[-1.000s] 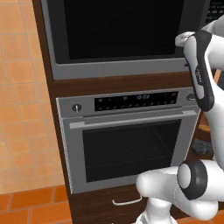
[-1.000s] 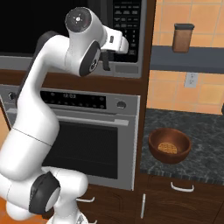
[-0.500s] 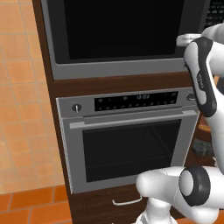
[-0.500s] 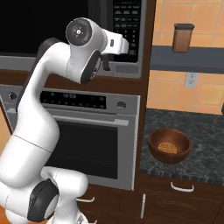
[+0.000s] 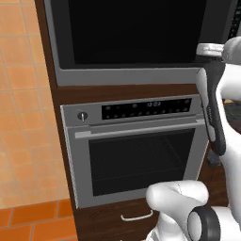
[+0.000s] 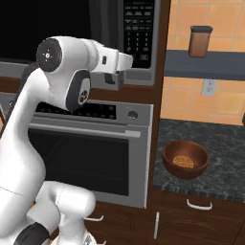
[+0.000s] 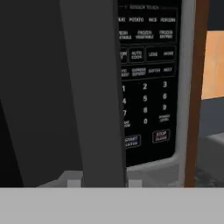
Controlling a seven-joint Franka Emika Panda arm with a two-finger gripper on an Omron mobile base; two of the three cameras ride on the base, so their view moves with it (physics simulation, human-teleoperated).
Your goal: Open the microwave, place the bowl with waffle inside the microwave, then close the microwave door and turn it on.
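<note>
1. Right at the claw [image 7: 104, 181], the thick black handle [image 7: 94, 87] of the microwave door [image 5: 132, 33] fills the gap. One of the two fingertips [image 7: 75, 180] sits on each side of it.
2. The claw is narrow, with its tips just beside the handle. I cannot tell if it is squeezing the handle yet.
3. The handle is a long bar that stands straight up and down. The claw meets it across the bar and low down on it, so I think a pull straight back toward the robot is what opens the door.
4. Just beside the handle, on its right in the hand view, is the keypad [image 7: 146, 87] with its numbers and buttons. The door is only slightly open, so the first step is not done.
5. Below the microwave is the steel oven [image 5: 136, 160], and its door is shut (this is not the one to open).
6. Further off, the bowl [image 6: 185, 159] sits on the dark counter [image 6: 225, 158], with the waffle [image 6: 182, 161] inside it. It is lower than the claw, off to the right and well apart from it.
7. Farthest back, a brown jar [image 6: 199, 41] stands on a shelf [image 6: 210, 64] above the counter.
8. Counting up: one claw, one microwave, one door, one handle, one bowl, one waffle, one oven, one jar.
</note>
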